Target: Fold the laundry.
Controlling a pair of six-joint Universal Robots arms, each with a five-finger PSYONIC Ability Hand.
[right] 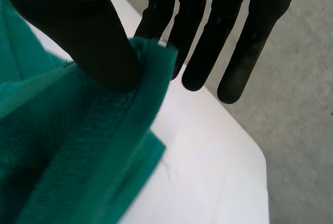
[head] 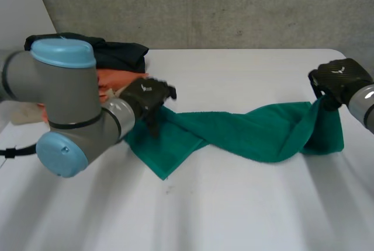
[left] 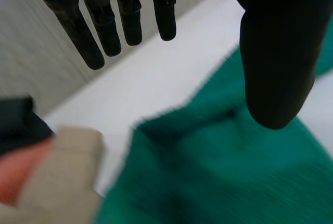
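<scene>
Risks first, nearest me outward. The green towel (head: pixel 234 134) lies across the bench (head: pixel 234 216) w/ a twist mid-span. Its near corner is flat on the bench beside the left arm (head: pixel 64 111), and its right end is lifted. If the right end is carried across as is, I reckon the twist gets folded in and the edges won't line up. Next, nothing grips the left end, so a tug from the right prob drags the whole towel instead of tensioning it. The right-side pinch looks thin, just the towel's edge under the thumb (right: pixel 88 36), and a quick move could slip it out. Furthest back, the laundry stack (head: pixel 117 79) (orange in front, black behind) sits just behind the left robot hand (head: pixel 146 96). A wide swing of that arm could knock it.

Pose: the left robot hand is over the towel's left end, fingers (left: pixel 122 23) straight and apart from the thumb, holding nothing. The fingertips don't touch the cloth. The right robot hand (head: pixel 339 79) is raised at the bench's right side. It pinches the towel's right edge btwn thumb and straight fingers, w/ the cloth hanging below it.
</scene>
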